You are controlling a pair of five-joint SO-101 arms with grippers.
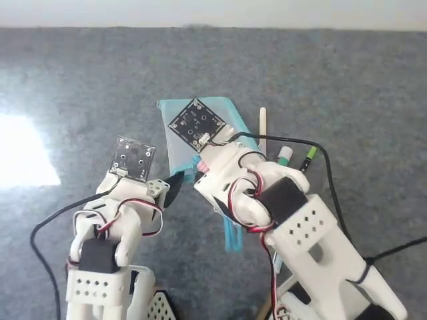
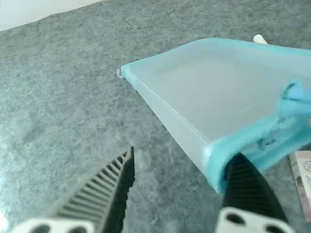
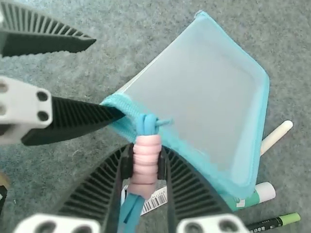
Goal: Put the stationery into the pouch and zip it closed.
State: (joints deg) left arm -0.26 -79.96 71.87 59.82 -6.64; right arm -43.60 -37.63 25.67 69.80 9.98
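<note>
While the right gripper (image 3: 146, 154) is clamped on the pink zip pull (image 3: 146, 165), fingers narrow with just the bead between them, the left gripper (image 2: 183, 160) stands wide and holds nothing. One left finger (image 2: 245, 187) touches the zip-end corner of the pouch (image 2: 218, 92). The other (image 2: 114, 187) is apart from it, over bare table (image 2: 58, 97). Right wrist view agrees: one left finger is against the teal corner, the other well clear.

In the high view the pouch (image 1: 223, 107) is partly lifted between the two arms, its corner raised by the pull. It's partly covered there by the right arm and its camera board; the far corners and the left side show. The pull sits at the corner nearest the left gripper, with a teal cord (image 3: 146, 124) knotted above the bead. Can't tell if the zip is open or shut, since fingers and pull hide the teeth line. The pouch is translucent, but its contents can't be made out.

Stationery is outside, on the table beside the pouch on the right arm's side: white stick (image 3: 277, 136), green-capped marker (image 3: 260, 193), green pen (image 3: 274, 221). All three are partly cut off by the pouch or the frame edge. A barcode label (image 3: 155, 200) shows under the right fingers; what it belongs to is unclear. A pink-white item (image 2: 302, 182) at the left wrist view's edge is cropped, can't ID it.
</note>
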